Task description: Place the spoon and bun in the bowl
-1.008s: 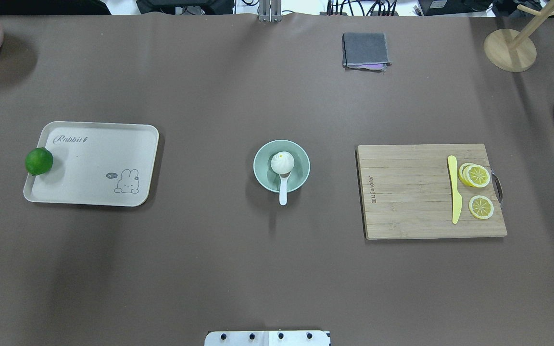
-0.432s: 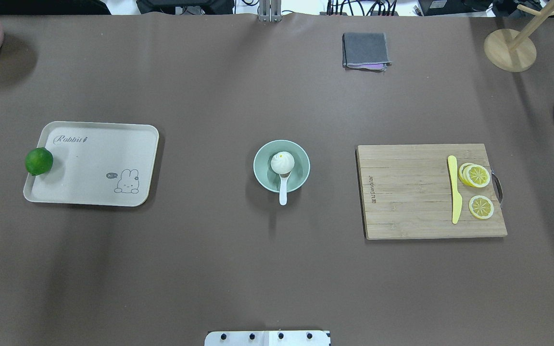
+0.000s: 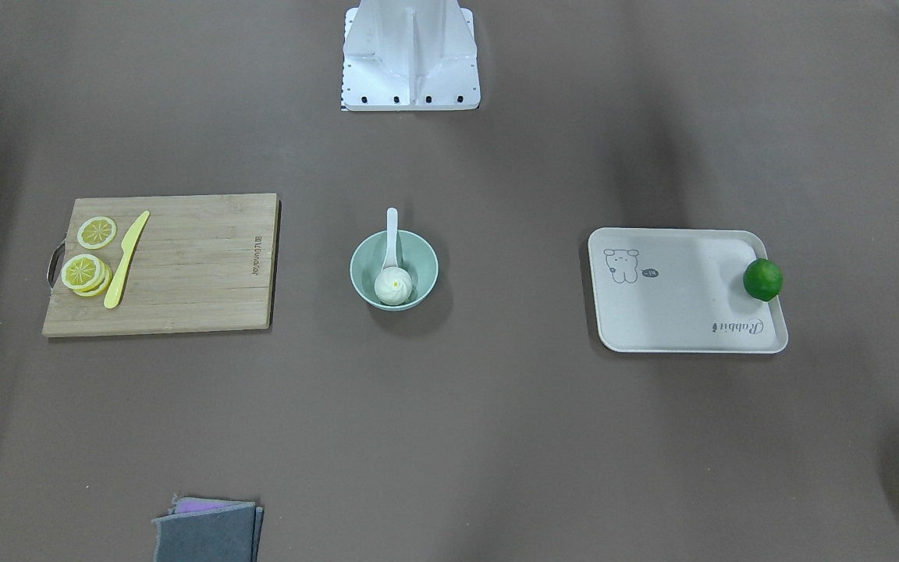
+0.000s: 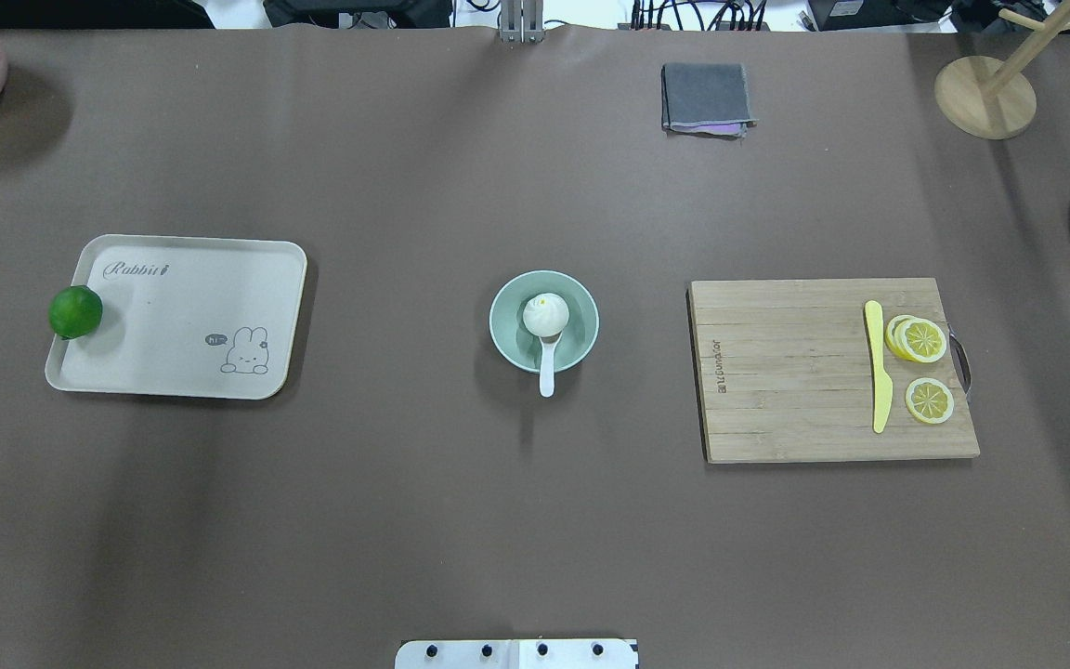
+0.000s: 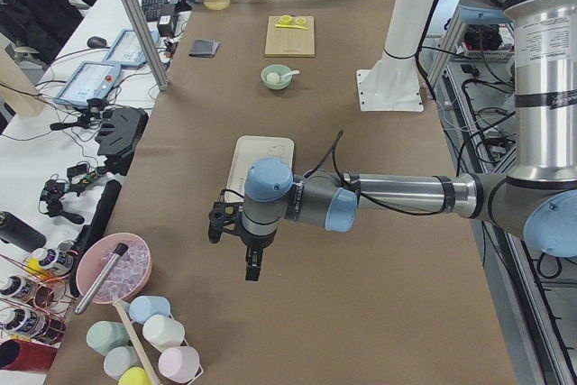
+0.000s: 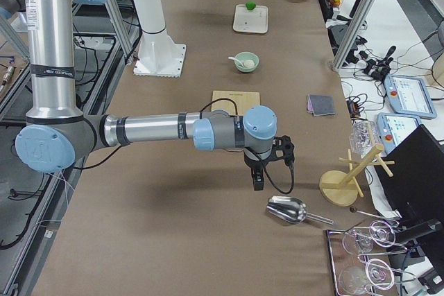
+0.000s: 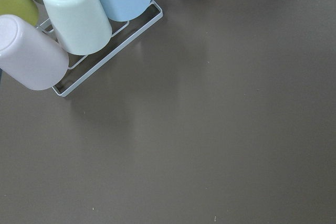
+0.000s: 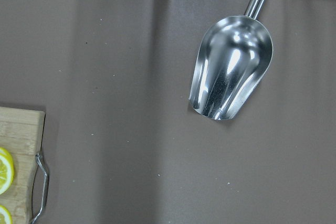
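one pleated white bun shares mint bowl with spoon; left gripper, right gripper: empty, open or closed unreadable.

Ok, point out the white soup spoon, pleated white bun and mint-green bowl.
white soup spoon (image 4: 547,376): overhead view, handle.
pleated white bun (image 4: 545,315): overhead view, top.
mint-green bowl (image 4: 499,321): overhead view, left rim.
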`<state>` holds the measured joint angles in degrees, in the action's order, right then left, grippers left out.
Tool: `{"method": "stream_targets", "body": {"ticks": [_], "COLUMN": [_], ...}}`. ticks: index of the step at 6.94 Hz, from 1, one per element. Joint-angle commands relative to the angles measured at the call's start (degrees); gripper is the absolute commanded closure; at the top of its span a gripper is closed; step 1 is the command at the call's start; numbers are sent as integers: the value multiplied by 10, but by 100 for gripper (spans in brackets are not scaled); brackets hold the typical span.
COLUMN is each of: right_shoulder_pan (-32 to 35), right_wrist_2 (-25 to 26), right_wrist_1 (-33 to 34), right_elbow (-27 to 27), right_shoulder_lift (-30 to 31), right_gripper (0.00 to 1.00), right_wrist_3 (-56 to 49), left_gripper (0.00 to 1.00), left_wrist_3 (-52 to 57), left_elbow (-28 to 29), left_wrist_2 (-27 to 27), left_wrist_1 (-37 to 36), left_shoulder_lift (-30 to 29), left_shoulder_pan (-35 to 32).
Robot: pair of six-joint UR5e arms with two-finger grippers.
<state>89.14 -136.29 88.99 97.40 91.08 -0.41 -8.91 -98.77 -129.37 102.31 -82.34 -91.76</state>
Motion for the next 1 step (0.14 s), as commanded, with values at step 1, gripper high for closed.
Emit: {"method": "stream_targets", "body": {"ticks": [1], "right_shoulder_pan": [-1], "right_wrist_2": [0], "right_wrist_1": [0], "right_elbow": [0], "right_shoulder_lift": [1], "right_gripper": [0], "right_wrist_3": [0], "left_gripper": [2], "left_wrist_3": [0], "left_elbow": [0], "left_wrist_2": [0], "left_wrist_1": [1], "left_shoulder_lift": [0], "left_shoulder_pan": [0]}}
